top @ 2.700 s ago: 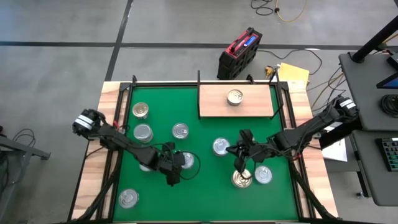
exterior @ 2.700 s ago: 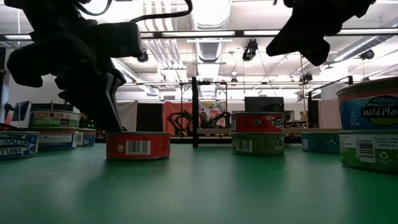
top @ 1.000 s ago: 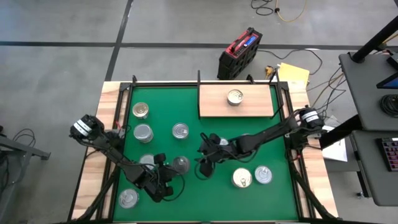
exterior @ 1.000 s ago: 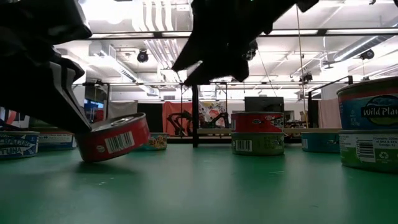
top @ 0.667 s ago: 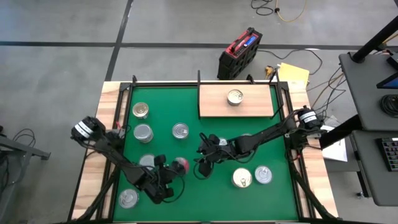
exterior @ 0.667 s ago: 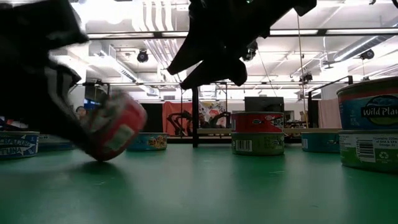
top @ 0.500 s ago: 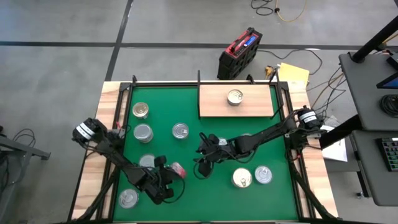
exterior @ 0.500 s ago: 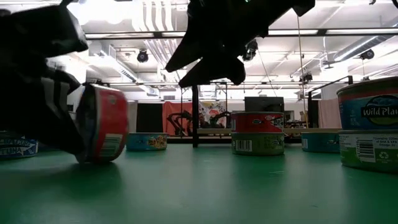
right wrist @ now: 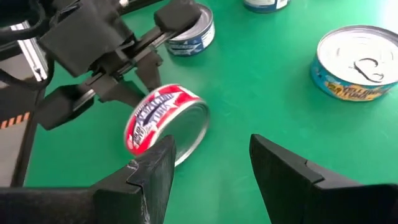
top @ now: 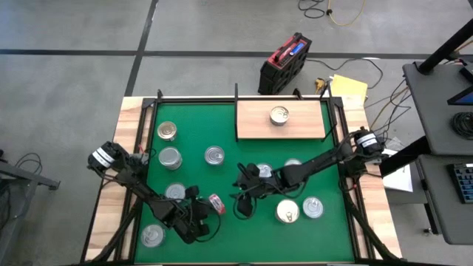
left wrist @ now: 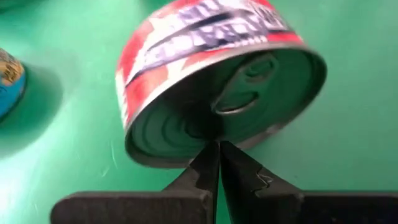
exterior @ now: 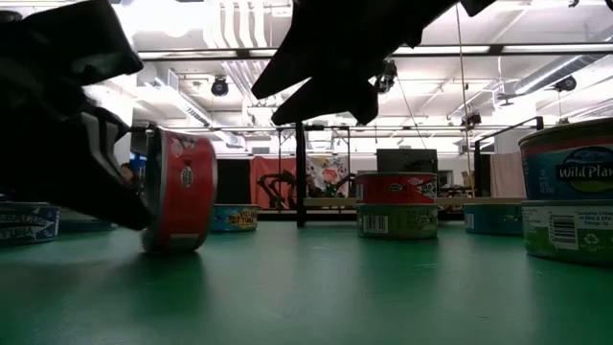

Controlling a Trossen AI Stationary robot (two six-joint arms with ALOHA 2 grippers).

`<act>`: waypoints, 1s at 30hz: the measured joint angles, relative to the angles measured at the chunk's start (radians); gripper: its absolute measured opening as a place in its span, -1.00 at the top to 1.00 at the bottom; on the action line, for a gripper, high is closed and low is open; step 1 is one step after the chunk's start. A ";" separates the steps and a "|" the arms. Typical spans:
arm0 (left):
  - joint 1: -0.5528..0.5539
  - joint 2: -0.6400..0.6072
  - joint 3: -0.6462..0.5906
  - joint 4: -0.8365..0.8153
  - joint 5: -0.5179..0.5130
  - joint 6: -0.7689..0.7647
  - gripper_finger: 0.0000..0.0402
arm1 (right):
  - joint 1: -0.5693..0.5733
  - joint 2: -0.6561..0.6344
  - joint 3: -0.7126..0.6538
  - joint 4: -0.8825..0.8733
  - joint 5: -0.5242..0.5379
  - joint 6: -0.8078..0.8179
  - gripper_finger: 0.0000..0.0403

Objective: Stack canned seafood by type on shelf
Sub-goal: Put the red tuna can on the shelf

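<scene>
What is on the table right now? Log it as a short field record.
red can: on its edge on the green mat, lid facing the left gripper
left gripper: fingers shut, tips at the red can's lid
right gripper: fingers open, empty, beside the red can
shelf: pale wooden board holding one can
other cans: scattered upright on the mat

Two dark jointed arms; white-banded bases; black angular fingers.
</scene>
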 joint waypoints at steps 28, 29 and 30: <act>0.005 -0.010 0.001 0.111 -0.056 0.057 1.00 | 0.095 0.002 0.000 -0.053 -0.025 -0.289 0.01; -0.003 -0.016 0.001 0.106 -0.051 0.057 1.00 | 0.100 0.012 0.000 -0.042 -0.023 -0.339 0.01; -0.009 -0.025 0.001 0.095 -0.050 0.056 1.00 | 0.105 0.017 0.000 -0.030 -0.014 -0.381 0.01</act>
